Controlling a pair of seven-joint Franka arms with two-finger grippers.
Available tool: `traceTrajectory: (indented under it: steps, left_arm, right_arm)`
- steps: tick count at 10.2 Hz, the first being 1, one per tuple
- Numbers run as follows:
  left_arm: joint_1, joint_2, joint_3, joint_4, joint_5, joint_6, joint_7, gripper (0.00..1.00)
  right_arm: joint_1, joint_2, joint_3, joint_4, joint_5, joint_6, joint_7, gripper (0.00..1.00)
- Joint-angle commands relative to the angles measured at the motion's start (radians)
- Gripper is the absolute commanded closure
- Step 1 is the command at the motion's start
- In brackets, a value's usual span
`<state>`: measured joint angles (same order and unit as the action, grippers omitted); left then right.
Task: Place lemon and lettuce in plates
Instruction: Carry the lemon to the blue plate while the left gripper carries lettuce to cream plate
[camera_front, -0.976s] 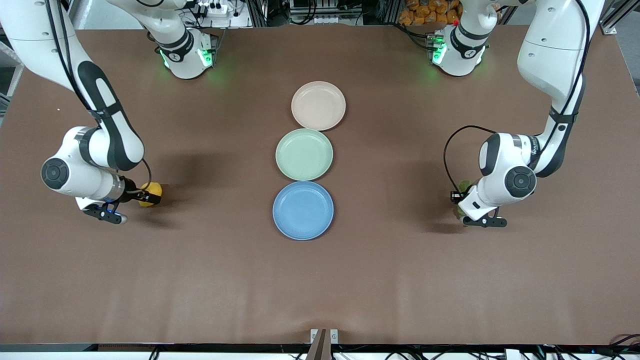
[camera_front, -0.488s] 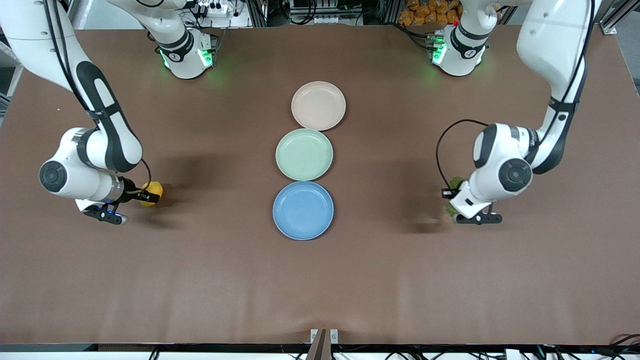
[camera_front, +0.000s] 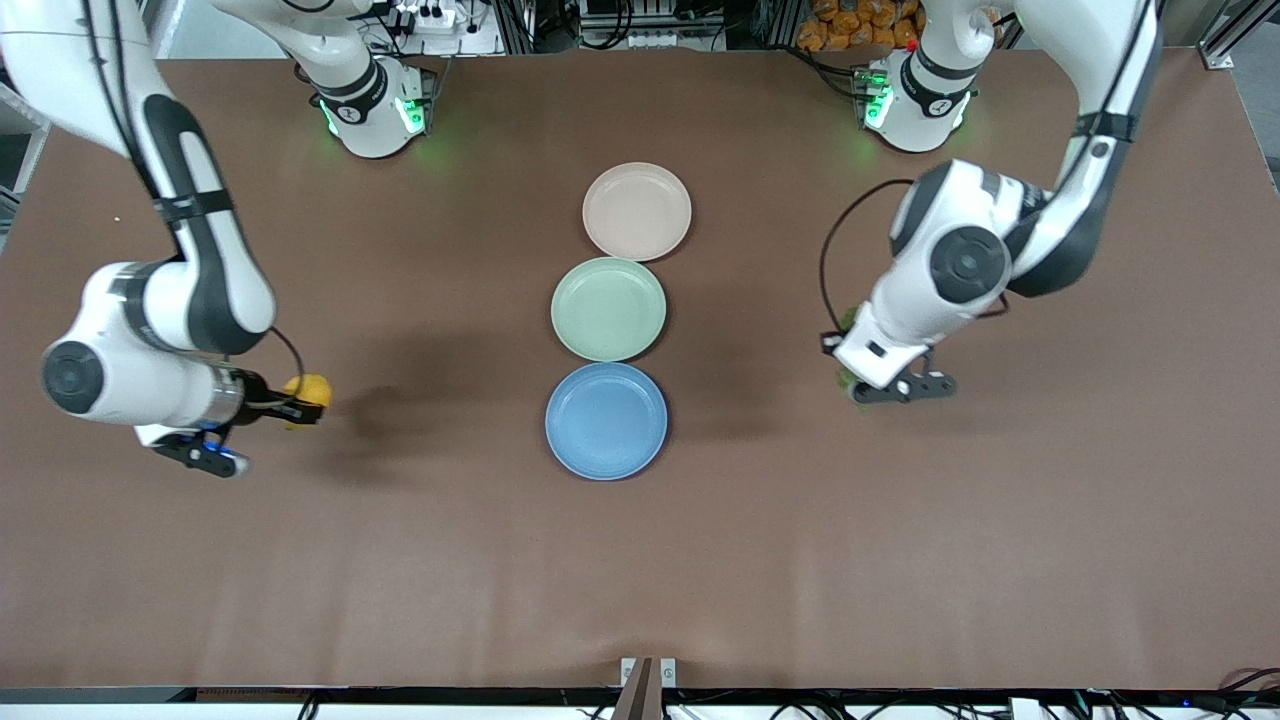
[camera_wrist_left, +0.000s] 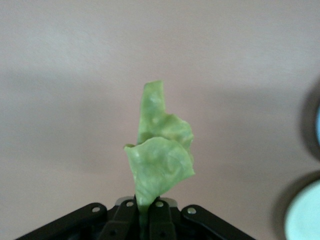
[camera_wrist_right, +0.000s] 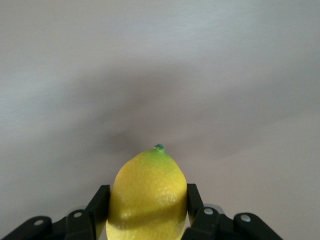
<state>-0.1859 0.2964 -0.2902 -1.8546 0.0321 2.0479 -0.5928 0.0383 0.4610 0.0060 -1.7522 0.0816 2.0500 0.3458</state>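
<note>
The right gripper (camera_front: 300, 400) hangs in the air over bare table (camera_front: 640, 560) toward the right arm's end, its fingers (camera_wrist_right: 194, 199) clamped on the two flanks of the lemon (camera_wrist_right: 147, 195). The lemon's long axis runs straight out from the fingers, and its green-tipped end points away from the wrist, toward the row of plates.

The left gripper (camera_front: 850, 375) is up over bare table toward the left arm's end, level with the gap between the mint green plate (camera_front: 608, 308) and the light blue plate (camera_front: 606, 421). Its fingers are pinched shut on the base of the lettuce (camera_wrist_left: 159, 150). The leaf extends lengthwise from the fingertips, its narrow tip farthest from the wrist. The pink-beige plate (camera_front: 637, 211) lies farthest from the front camera.
</note>
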Motion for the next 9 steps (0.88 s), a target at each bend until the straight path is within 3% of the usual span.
traceTrajectory:
  steps: [1, 3, 5, 8, 9]
  left_arm:
    - [0.011, 0.018, -0.093, 0.014, 0.012, -0.017, -0.134, 1.00]
    - [0.029, 0.047, -0.173, 0.003, 0.014, -0.017, -0.209, 1.00]
    - [-0.033, 0.076, -0.216, 0.008, 0.014, -0.017, -0.339, 1.00]
    - [-0.180, 0.150, -0.228, 0.009, 0.028, 0.009, -0.508, 1.00]
    - [-0.213, 0.182, -0.265, 0.011, 0.114, 0.023, -0.626, 1.00]
  right_arm:
    - [0.070, 0.039, -0.003, 0.106, 0.050, -0.016, 0.118, 1.00]
    - [0.187, 0.115, -0.003, 0.241, 0.092, -0.028, 0.328, 1.00]
    - [0.251, 0.185, 0.000, 0.325, 0.099, -0.022, 0.470, 1.00]
    - [0.298, 0.231, 0.032, 0.369, 0.173, 0.028, 0.550, 1.00]
    - [0.304, 0.248, 0.054, 0.369, 0.173, 0.079, 0.562, 1.00]
